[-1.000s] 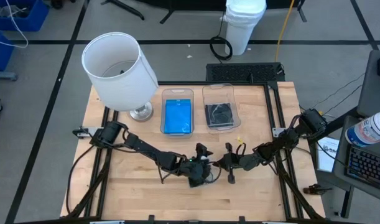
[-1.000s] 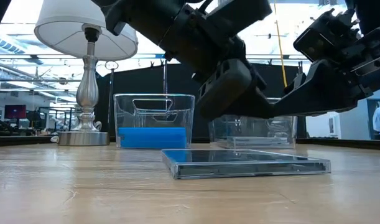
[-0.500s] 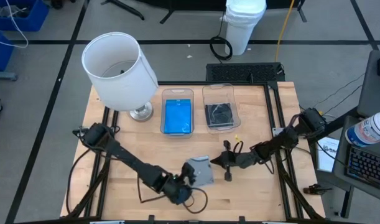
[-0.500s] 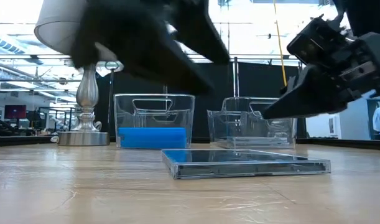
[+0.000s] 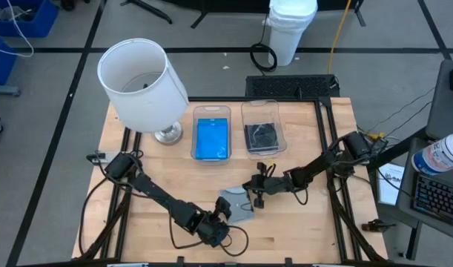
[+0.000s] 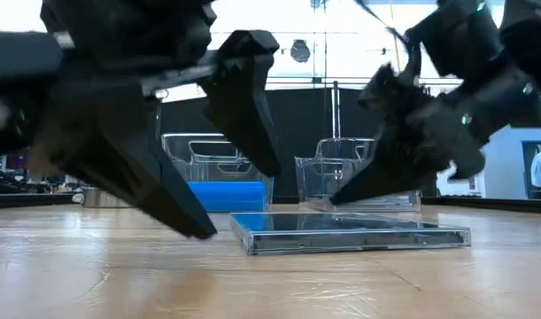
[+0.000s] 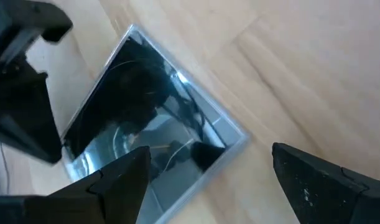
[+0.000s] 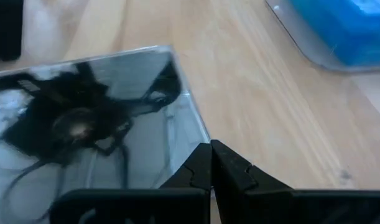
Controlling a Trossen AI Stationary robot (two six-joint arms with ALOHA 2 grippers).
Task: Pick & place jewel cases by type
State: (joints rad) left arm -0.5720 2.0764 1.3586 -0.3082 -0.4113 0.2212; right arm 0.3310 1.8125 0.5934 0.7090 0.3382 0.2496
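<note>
On the near middle of the table (image 5: 300,237) lay 1 clear jewel case (image 5: 237,205) with a dark grey inside, flat on the wood and held by nothing. At its near left corner hung the left gripper (image 5: 220,222), its fingers spread wide on either side of that corner and gripping nothing. From the right came the right gripper (image 5: 253,196), its fingers pressed together with nothing between them, the tip just at the case's right edge; whether it touched could not be told.

Far across the table stood 2 clear bins: the left bin (image 5: 211,111) held the blue cases (image 5: 211,139), the right bin (image 5: 260,105) held dark-insided ones (image 5: 262,137), so this case seemed bound for the right bin.

As a judgement, the main risk lay in the thinness of the case. Wide fingers closing on a flat thing lying flush on wood might slip over its rim and skate it away (smooth plastic on a smooth board slides easily). The shut right gripper, if it pushed too hard as a backstop, could shove the case out from between the left fingers or tilt it up and drop it. With both arms crowded over 1 small object, they might also knock each other. A loose pinch at a corner could let the case swing and fall short of the bin.

No brand, label or writing could be read on the case, the bins or the lamp (image 5: 141,81).
</note>
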